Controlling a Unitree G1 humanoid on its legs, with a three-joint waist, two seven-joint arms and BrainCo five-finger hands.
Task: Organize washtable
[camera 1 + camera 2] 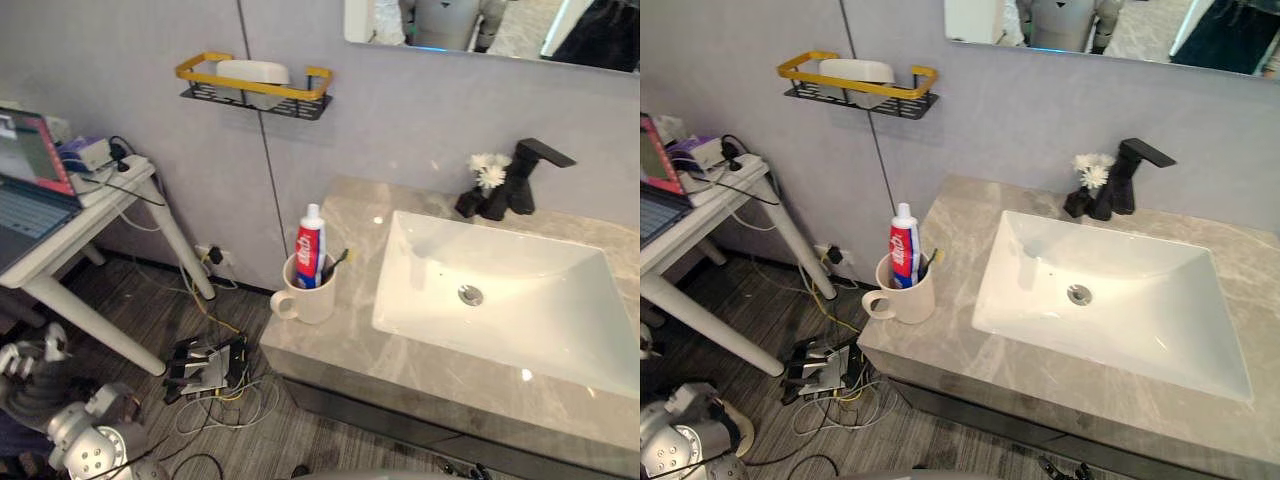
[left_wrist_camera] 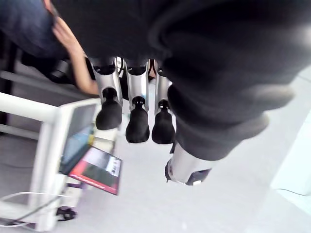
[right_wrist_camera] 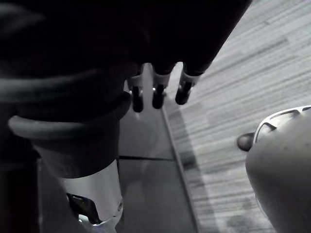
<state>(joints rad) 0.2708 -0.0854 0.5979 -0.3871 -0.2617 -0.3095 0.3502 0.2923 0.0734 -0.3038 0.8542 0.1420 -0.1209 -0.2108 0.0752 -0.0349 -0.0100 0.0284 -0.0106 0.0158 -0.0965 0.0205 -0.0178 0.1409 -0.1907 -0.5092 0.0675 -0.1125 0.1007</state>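
Bare marble in front and beside the basin; clutter sits at one corner and along the back wall.

The desk (image 1: 330, 345) lies bare along its front edge and in the strip between the mug (image 1: 312, 298) and the sink (image 1: 540, 325). The mug blocks the front left corner, with a toothpaste tube (image 1: 310, 245) and a toothbrush (image 1: 335, 263) sticking up out of it. Behind the basin, the black faucet (image 1: 525, 175) and a white flower (image 1: 489, 172) stand just beside each other. A wall shelf (image 1: 290, 105) juts out above the mug — open air lies between them. A side table (image 1: 100, 205) stands well to the left.

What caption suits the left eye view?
White mug holding toothpaste tube and toothbrush on the marble countertop, left of the sink.
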